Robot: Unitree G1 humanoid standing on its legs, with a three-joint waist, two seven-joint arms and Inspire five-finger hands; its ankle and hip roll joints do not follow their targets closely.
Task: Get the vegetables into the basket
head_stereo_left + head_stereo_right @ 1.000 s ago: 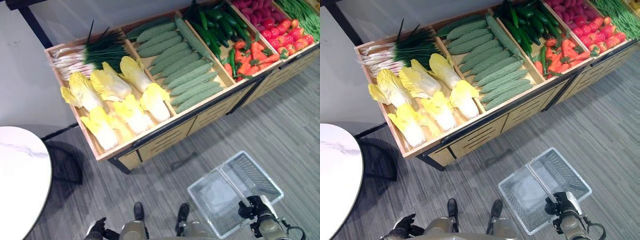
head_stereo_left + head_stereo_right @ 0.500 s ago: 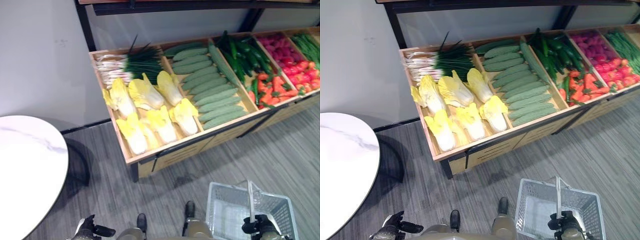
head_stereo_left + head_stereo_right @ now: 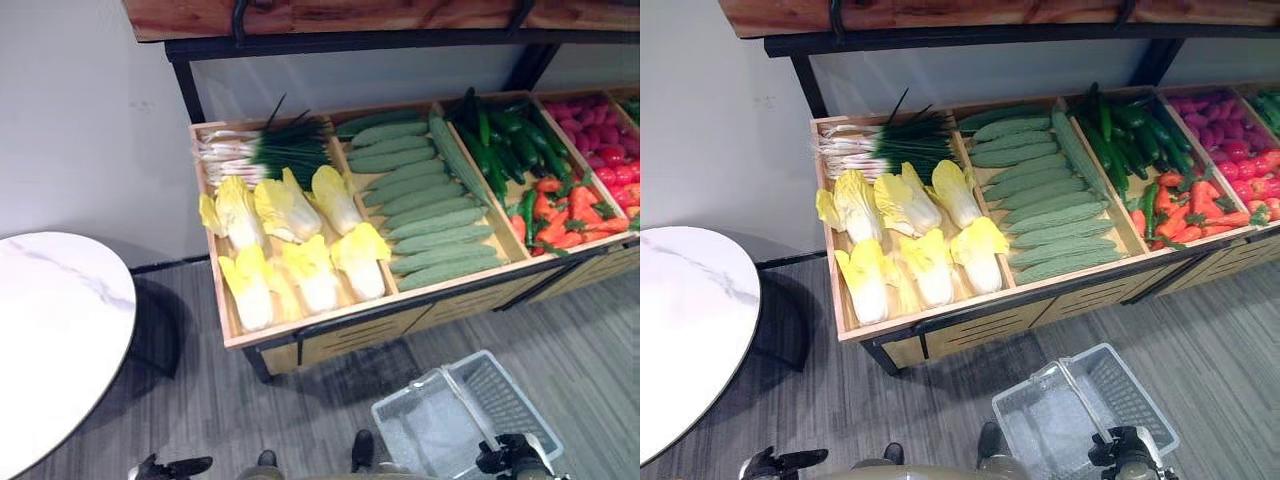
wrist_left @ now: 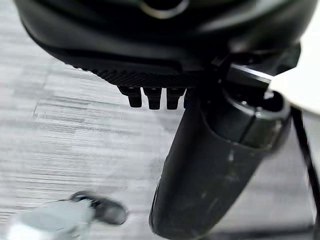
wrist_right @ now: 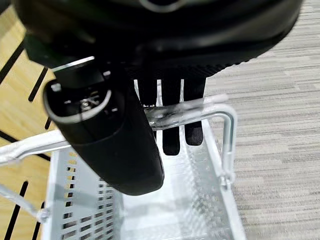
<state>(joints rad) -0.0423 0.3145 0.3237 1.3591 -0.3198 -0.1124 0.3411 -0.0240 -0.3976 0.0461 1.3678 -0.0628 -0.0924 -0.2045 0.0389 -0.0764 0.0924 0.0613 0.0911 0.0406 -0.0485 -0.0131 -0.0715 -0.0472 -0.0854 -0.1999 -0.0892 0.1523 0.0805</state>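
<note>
Right hand (image 5: 150, 107): its fingers are curled around the handle of the basket (image 3: 420, 425), so it is holding the basket up, close to the robot.
Basket: it is see-through and has nothing in it. It hangs low over the grey floor (image 3: 590, 340), just in front of the stand.
Left hand (image 3: 165, 467): it is down by the robot's side, near the round white table (image 3: 50, 340). Its fingers are spread wide open and it holds nothing.
What changed: a moment ago the whole picture was tipped and the stand looked slanted. Now the stand sits nearly straight in front. That is the robot's head moving, not the food. The basket was held before and is held now.
Vegetables: none are picked yet. The yellow cabbages (image 3: 290, 245) lie in the nearest box of the wooden stand (image 3: 340, 335), with green onions (image 3: 260, 150) behind them. The bumpy green gourds (image 3: 420, 215) are next door. Peppers and carrots (image 3: 560, 215) are further right.
What it means: I think the robot is now lined up, and its free hand can reach for a cabbage first.
</note>
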